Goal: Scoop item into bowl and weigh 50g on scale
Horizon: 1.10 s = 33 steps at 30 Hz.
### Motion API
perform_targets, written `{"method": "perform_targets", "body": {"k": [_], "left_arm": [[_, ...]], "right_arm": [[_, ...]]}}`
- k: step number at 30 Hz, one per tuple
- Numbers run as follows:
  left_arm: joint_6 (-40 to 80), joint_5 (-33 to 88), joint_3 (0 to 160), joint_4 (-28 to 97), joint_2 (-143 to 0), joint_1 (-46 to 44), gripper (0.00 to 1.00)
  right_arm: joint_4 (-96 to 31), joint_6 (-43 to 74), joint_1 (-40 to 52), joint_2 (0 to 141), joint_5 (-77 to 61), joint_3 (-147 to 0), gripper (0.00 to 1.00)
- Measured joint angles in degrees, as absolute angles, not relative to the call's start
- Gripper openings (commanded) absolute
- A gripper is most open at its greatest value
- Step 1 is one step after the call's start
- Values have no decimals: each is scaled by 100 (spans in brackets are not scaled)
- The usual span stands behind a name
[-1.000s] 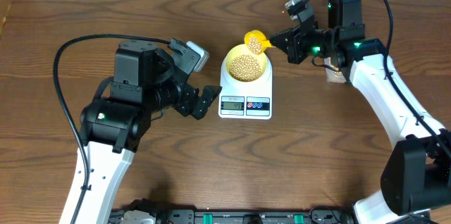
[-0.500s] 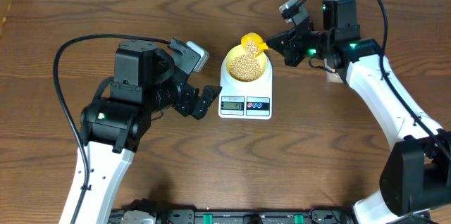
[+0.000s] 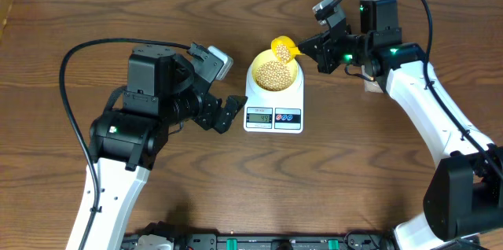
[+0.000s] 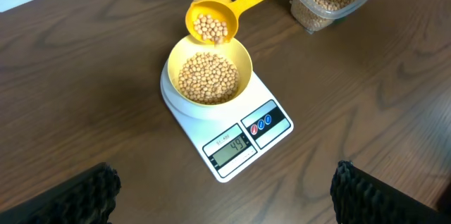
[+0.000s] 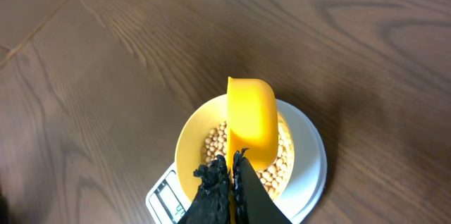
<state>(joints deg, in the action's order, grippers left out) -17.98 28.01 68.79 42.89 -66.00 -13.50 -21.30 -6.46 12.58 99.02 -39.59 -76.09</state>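
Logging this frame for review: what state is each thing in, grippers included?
scoop: tilted over the bowl, beans at its lip.
bowl: on the scale, partly filled with beans.
scale: on, display showing digits.
tub: holds beans; top hidden.
left gripper: open, empty.
right gripper: shut on the scoop handle.

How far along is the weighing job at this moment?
Done: the bowl sits on the scale, holding a good layer of beans. In hand: the right gripper, jaws shut on the yellow scoop, tilts it over the bowl, some beans inside. Left: reach 50g; the display reads 49.
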Motion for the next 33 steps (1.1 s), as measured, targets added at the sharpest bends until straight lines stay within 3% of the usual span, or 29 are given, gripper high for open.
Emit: {"method": "perform_targets", "body": {"k": [33], "left_arm": [[-1798,2801,6879,4289,-6600,-1350,98]], "right_arm": [[-2163,-390,1258,9902,-3955,-7609,1]]}}
